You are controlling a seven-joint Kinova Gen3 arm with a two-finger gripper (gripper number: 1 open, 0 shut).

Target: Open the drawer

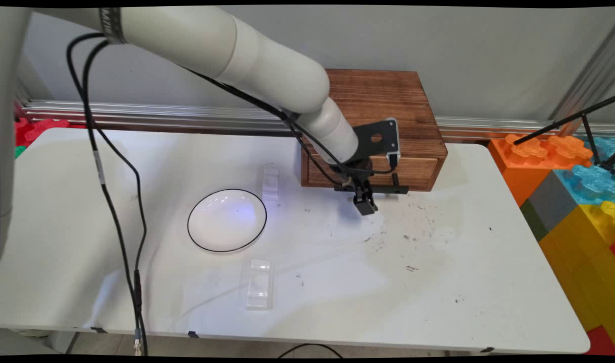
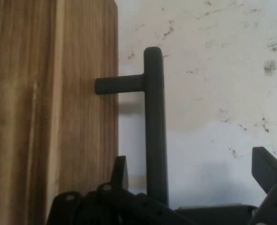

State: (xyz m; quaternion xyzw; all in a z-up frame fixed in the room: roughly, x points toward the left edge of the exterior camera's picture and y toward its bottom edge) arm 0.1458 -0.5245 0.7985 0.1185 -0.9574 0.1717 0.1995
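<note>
A brown wooden drawer box [image 1: 383, 108] stands at the back of the white table [image 1: 438, 282]. A black bar handle [image 1: 399, 190] sticks out from its drawer front [image 1: 418, 171]. My gripper [image 1: 365, 202] hangs low right in front of that drawer, at the handle. In the hand view the gripper [image 2: 192, 161] is open and straddles the handle bar [image 2: 156, 126]. One fingertip [image 2: 120, 169] sits in the gap between the wooden drawer front [image 2: 54, 112] and the bar; the other fingertip [image 2: 266, 165] is well out on the far side. Neither pad touches the bar.
A white plate with a black rim [image 1: 193, 240] lies left of centre. A clear plastic piece [image 1: 259, 284] lies near the front edge, and another [image 1: 270, 184] lies beside the plate's far side. Big coloured blocks [image 1: 564, 191] stand past the table's right edge. Black cables [image 1: 111, 201] hang at left.
</note>
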